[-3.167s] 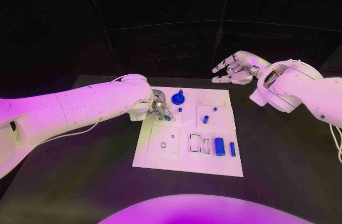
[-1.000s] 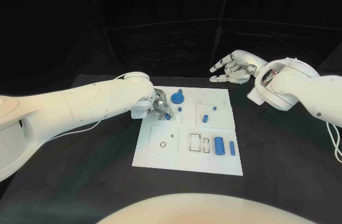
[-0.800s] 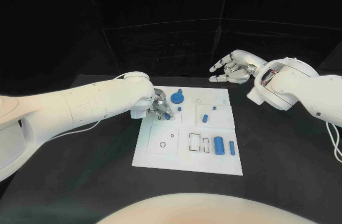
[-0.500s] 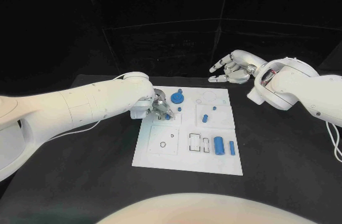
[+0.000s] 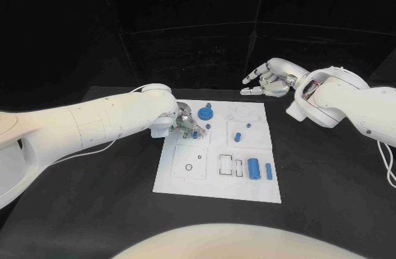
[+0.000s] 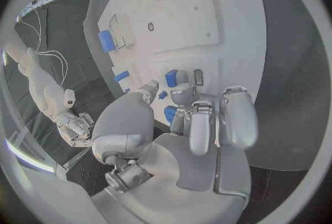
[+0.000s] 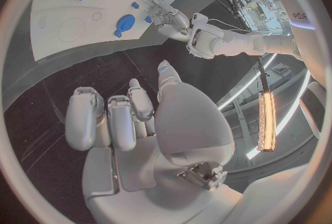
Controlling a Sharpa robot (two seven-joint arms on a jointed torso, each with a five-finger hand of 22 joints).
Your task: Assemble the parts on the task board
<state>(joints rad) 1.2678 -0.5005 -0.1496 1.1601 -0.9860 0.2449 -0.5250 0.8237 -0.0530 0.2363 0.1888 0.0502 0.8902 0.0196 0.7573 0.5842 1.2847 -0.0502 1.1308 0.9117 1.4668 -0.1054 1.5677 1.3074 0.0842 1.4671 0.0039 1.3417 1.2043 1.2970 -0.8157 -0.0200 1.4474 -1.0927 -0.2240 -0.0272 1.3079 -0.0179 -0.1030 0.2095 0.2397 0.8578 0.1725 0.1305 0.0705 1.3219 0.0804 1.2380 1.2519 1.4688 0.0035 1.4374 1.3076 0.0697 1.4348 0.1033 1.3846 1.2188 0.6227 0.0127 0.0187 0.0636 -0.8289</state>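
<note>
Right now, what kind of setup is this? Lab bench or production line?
Most likely a robotics lab test bench. A white task board with small blue parts lies on a black table walled by dark panels, and the left hand works at the board while the right hand hovers off it.

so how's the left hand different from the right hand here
The left hand is down over the task board, fingertips at a small blue part near the board's far left; the right hand hangs above the black table beyond the board's far right corner. The left hand's fingers bunch around the part, though a grip is unclear; the right hand's are loosely curled, holding nothing. Both are silver hands on white arms.
</note>
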